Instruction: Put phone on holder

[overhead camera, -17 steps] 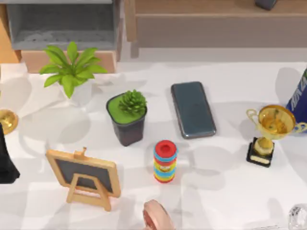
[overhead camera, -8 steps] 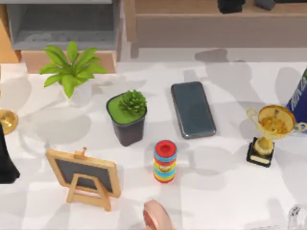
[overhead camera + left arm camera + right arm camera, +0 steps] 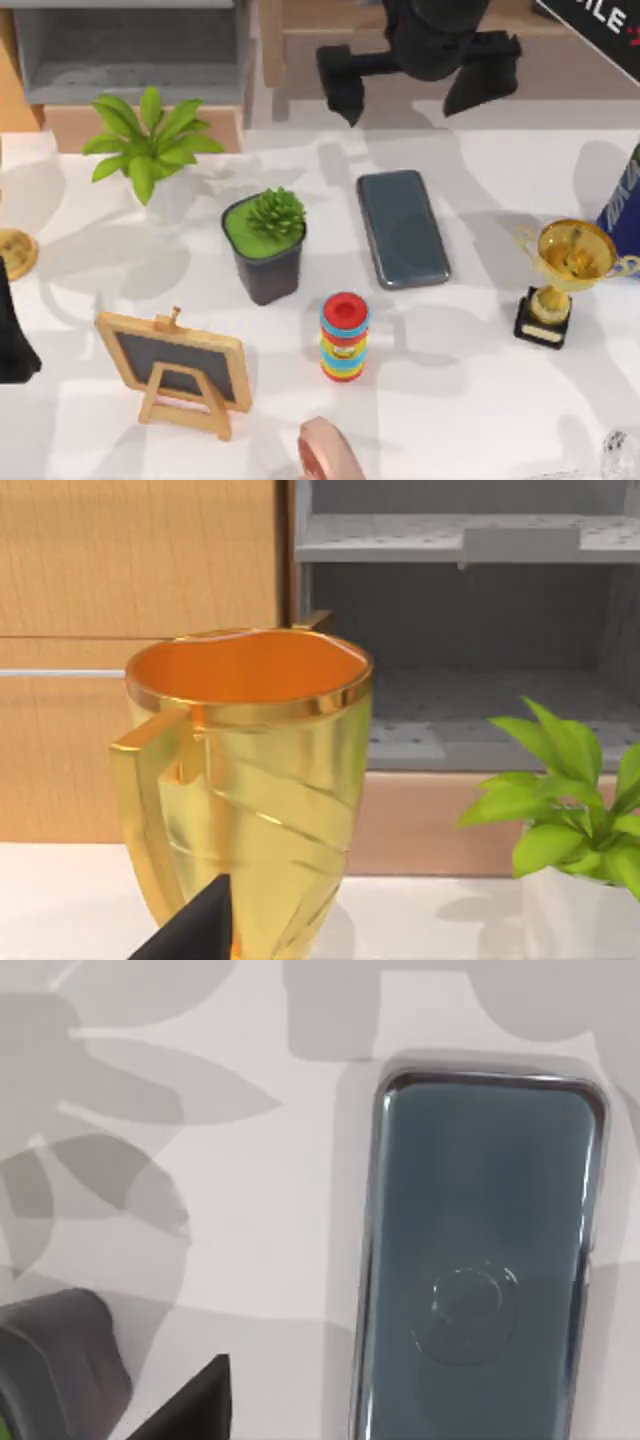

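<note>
Your right gripper (image 3: 420,85) hangs above the far edge of the table (image 3: 480,420), its two dark fingers (image 3: 340,85) spread wide apart. It sits just beyond the far end of the phone (image 3: 402,228) and touches nothing. The phone lies flat on the white top, screen up, a little right of centre, long side running far to near. In your right wrist view the phone (image 3: 480,1260) lies directly below the camera, with the pot's (image 3: 55,1360) dark rim off to one side.

To the phone's left stands the black pot (image 3: 266,250) with its small green plant. Just near of the phone and slightly left is a stack of coloured rings (image 3: 344,337). A gold trophy (image 3: 565,275) stands well apart at the right. A chalkboard (image 3: 180,368) stands near-left, and a leafy plant (image 3: 150,140) far-left.

Your left arm (image 3: 12,330) rests at the table's left edge; you cannot tell how its fingers stand. Its wrist view faces a gold cup (image 3: 245,780) close up, with the leafy plant (image 3: 570,790) beside it.
</note>
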`<state>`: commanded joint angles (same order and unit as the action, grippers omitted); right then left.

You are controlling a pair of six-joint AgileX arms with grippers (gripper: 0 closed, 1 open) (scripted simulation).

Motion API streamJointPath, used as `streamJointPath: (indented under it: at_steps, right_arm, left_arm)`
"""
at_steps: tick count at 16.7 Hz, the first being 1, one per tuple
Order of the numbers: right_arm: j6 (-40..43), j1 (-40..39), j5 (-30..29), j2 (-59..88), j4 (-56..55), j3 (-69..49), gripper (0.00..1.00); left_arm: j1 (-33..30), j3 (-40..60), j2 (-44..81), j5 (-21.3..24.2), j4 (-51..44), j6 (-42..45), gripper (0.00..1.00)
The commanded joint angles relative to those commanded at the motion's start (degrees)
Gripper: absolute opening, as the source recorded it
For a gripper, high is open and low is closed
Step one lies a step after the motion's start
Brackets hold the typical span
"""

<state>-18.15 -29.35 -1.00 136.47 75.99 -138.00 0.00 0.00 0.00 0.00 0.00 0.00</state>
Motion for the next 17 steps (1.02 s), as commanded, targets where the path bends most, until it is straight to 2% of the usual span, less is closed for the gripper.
streamJointPath:
  at_steps: [4,11,17]
  right_arm:
    - [-2.67,0.46,0.21,8.65,4.46,-0.74,1.0]
    - [-2.94,0.39,0.21,9.65,4.73,-0.38,1.0]
    - [-3.01,0.55,0.21,10.6,-5.38,8.61,1.0]
  left_arm:
    - [0.0,0.0,0.0,0.0,0.0,0.0,1.0]
    - [0.0,0.0,0.0,0.0,0.0,0.0,1.0]
    - [0.0,0.0,0.0,0.0,0.0,0.0,1.0]
